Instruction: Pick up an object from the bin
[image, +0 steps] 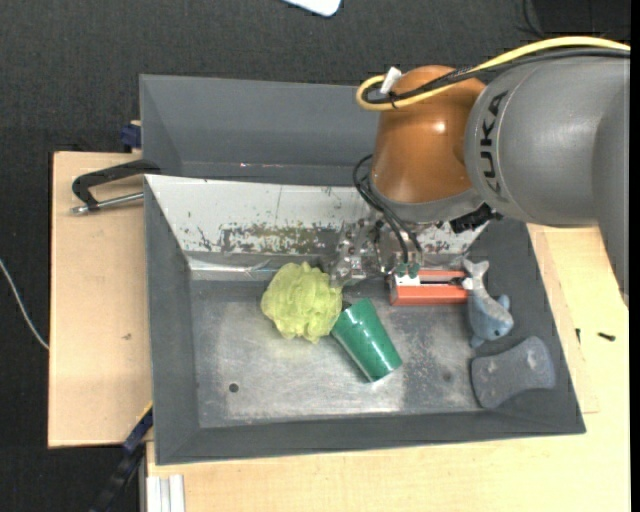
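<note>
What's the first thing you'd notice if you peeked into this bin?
The big grey arm with its shiny orange cover comes in from the right, its end effector low near the back of the bin. Just in front of it sit a yellow-green lump and, beside it, a green cup on its side. Near the right wall lies a blue-grey fish toy.
</note>
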